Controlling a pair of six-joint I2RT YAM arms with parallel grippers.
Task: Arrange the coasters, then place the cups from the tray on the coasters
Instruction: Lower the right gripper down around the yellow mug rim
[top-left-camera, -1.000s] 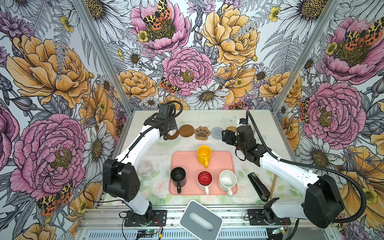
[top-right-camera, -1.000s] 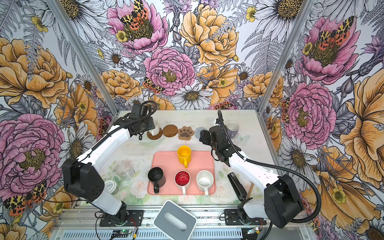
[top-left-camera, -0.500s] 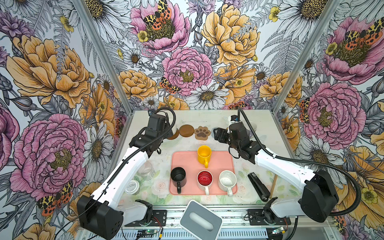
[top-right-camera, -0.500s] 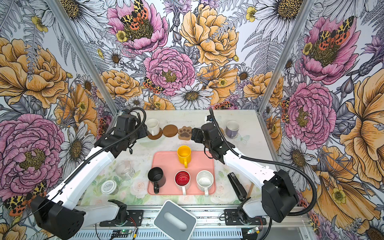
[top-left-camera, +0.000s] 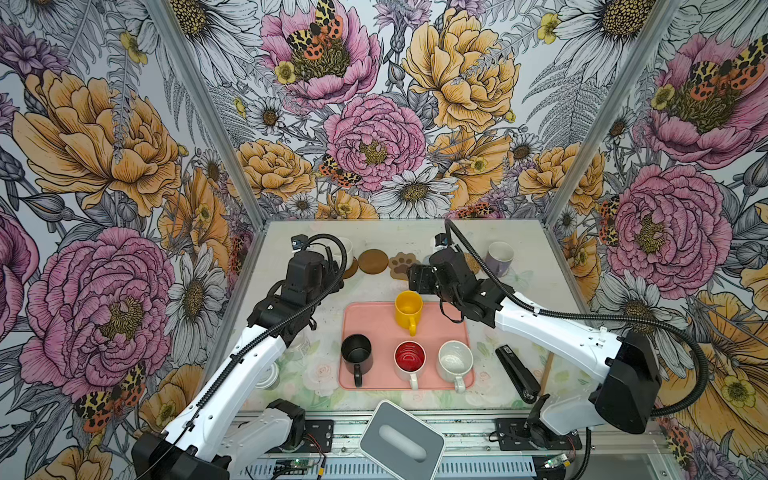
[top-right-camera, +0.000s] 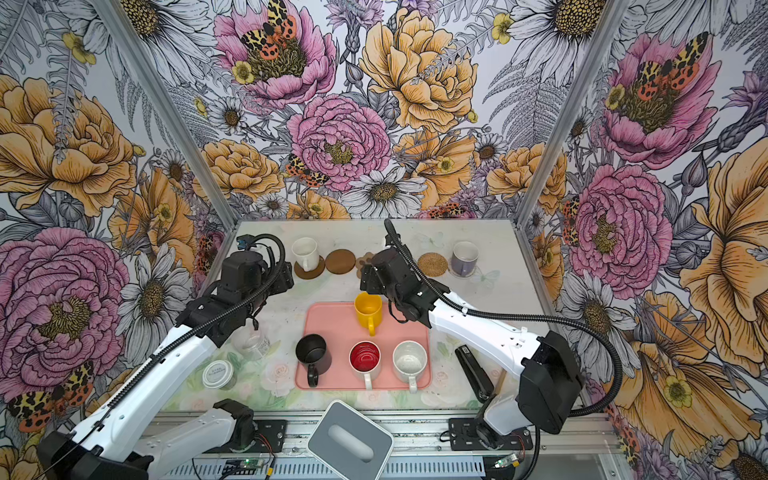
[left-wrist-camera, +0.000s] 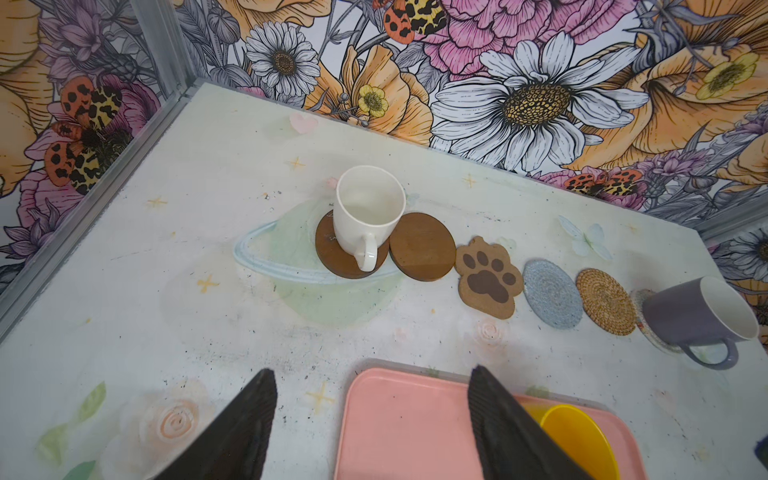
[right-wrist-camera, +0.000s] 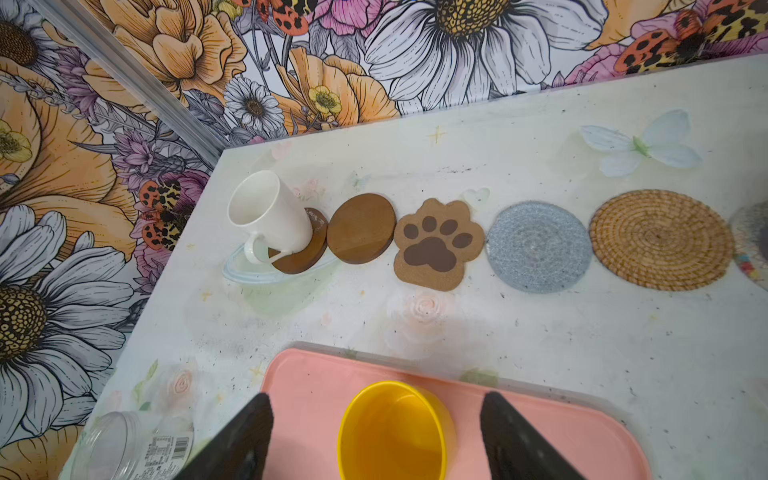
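Six coasters (right-wrist-camera: 538, 245): one row along the far side of the table (top-right-camera: 478, 307), above centre in both top views
Row order, left to right: brown disc (top-right-camera: 309, 272), second brown disc (top-right-camera: 340, 261), paw coaster (top-left-camera: 402, 265), grey woven coaster (left-wrist-camera: 552, 294), rattan coaster (top-right-camera: 432, 264), clear coaster (right-wrist-camera: 750, 245); the two discs sit edge to edge
Cream-white mug (top-right-camera: 305, 252): upright on the brown disc, off its middle, at the row's left end
Lavender mug (top-right-camera: 464, 257): upright on the clear coaster, at the row's right end
Tray (top-right-camera: 328, 320): salmon pink, centre of both top views, below the row
Yellow mug (top-right-camera: 368, 309): upright at the tray's upper edge, handle pointing down the frame
Other mugs on tray: black mug (top-right-camera: 312, 353), red-lined mug (top-right-camera: 364, 358), speckled mug (top-right-camera: 409, 360), left to right along the lower edge, handles pointing down the frame
Left gripper (left-wrist-camera: 374, 419): jaws spread wide, nothing between them, above the table near the tray's upper left corner
Right gripper (right-wrist-camera: 374, 436): jaws spread wide on either side of the yellow mug, a gap on each side, nothing gripped
Off the tray: clear jar (top-right-camera: 251, 343) and white lid (top-right-camera: 218, 374) lower left, black stapler (top-right-camera: 473, 372) right, grey-white box (top-right-camera: 351, 442) at the bottom edge
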